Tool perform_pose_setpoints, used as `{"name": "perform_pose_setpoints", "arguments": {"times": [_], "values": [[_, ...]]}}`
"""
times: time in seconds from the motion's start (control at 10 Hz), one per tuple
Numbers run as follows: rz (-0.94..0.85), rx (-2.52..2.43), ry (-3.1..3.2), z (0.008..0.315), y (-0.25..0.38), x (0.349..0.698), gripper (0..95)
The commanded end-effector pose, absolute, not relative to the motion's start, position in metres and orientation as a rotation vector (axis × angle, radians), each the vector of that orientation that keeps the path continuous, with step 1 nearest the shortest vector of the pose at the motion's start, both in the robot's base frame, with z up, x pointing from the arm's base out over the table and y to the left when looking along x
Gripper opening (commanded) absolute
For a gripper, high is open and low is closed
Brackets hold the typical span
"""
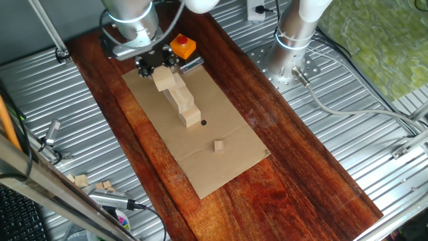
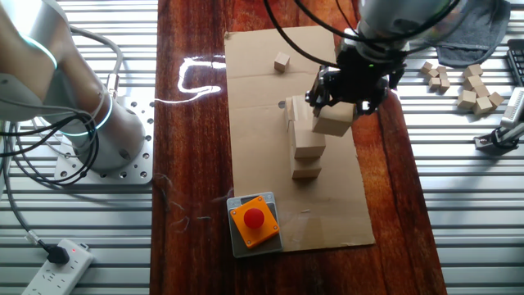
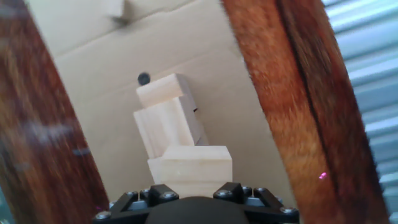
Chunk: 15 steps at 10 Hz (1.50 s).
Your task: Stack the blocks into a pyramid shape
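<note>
We see pale wooden blocks [image 2: 304,139] stacked in a short row on a cardboard sheet [image 2: 254,90], which lies on a dark wooden tabletop [image 2: 192,123]. One more block [image 2: 334,120] hangs in the air just above and beside the stack, clamped between the fingers of the tool [image 2: 340,105]. In the hand view, this held block [image 3: 189,169] sits close under the camera, with the stacked ones beyond it. A much smaller cube [image 2: 282,62] rests alone farther along the cardboard. An orange box with a red button [image 2: 255,220] stands near the sheet's other end. Spare blocks [image 2: 471,86] lie on the metal surface to the side. We judge the held block looks slightly turned; set down off-centre, it could tip or nudge the stack apart.
</note>
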<state>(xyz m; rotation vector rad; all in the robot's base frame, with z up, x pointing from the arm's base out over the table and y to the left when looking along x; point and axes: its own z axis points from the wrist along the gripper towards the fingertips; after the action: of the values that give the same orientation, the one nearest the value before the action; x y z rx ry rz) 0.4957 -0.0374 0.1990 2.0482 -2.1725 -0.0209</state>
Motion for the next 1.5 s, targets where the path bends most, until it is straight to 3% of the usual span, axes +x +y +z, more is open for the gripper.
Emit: {"name": "perform_pose_setpoints", "arguments": {"times": [0.1,0.5,1.5], "values": [[-0.025,2.000,-2.221,0.1981,-0.0383,0.4982,0.0],[-0.226,1.964,-2.315,0.1981,-0.0383,0.4982,0.0],[-0.296,1.861,-2.306,0.1981,-0.0383,0.4982,0.0]]}}
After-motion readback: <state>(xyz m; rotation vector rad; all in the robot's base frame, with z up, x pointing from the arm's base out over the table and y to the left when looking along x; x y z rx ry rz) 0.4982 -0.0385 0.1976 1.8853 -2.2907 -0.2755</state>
